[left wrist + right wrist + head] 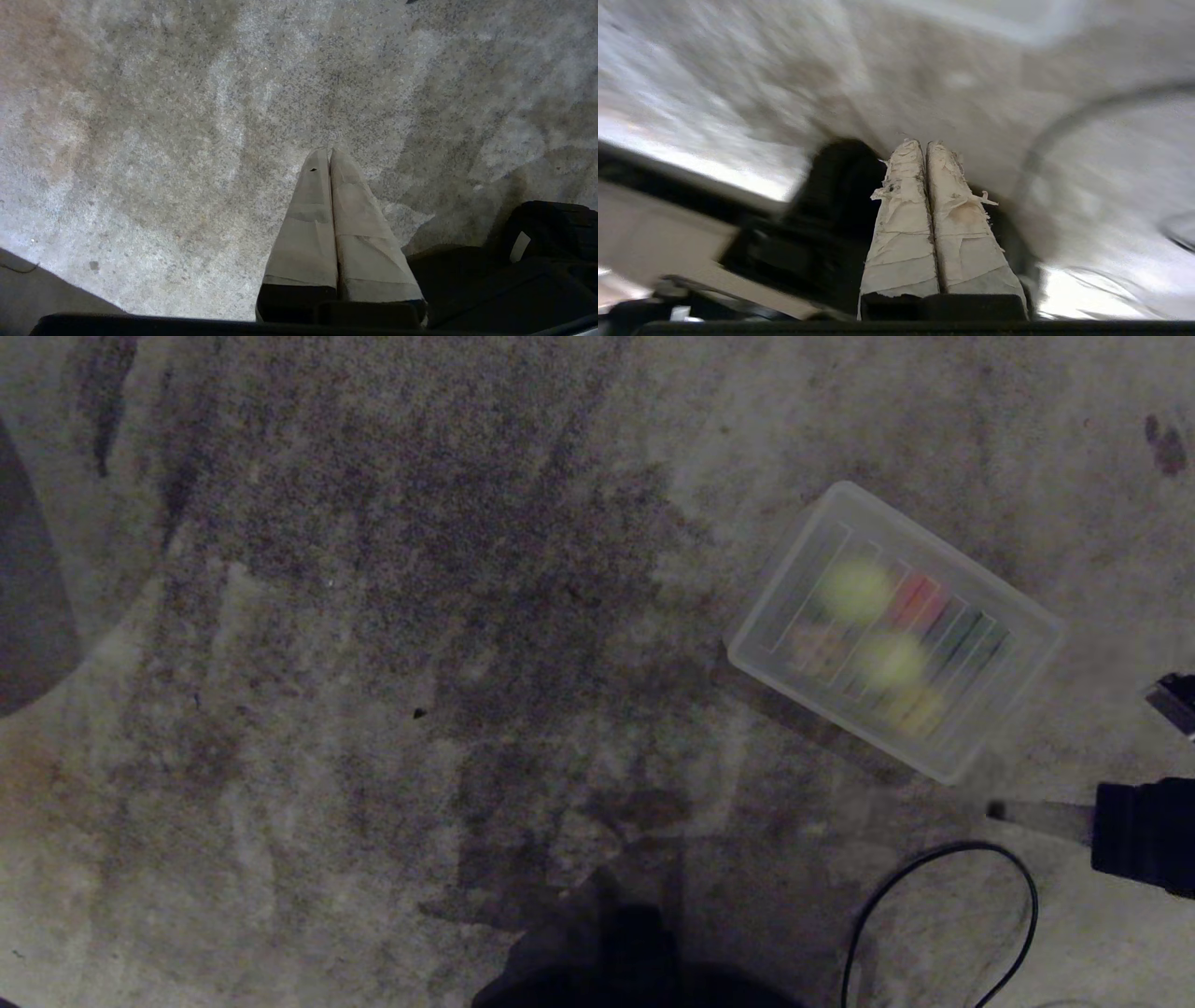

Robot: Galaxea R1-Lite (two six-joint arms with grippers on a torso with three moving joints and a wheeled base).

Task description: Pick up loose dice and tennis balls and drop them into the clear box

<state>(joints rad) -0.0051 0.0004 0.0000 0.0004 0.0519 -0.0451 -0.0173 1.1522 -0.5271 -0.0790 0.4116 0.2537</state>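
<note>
The right hand [926,144] is pressed together, empty, at the head view's right edge. The clear box [934,761] lies on the floor [373,616] just ahead-left of it, covered by a ribbed lid [812,532], with 2 tennis balls [856,590] and dice [920,600] inside. Open floor spreads beyond. A black cable [943,851] loops near that hand. The left hand [330,151] is together.

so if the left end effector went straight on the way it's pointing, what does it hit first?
Probably just the bare floor. In the left wrist view the left end effector is shut, tips together, aimed at speckled concrete with nothing lying ahead of it. How far off the floor is can't be judged from the picture.
</note>
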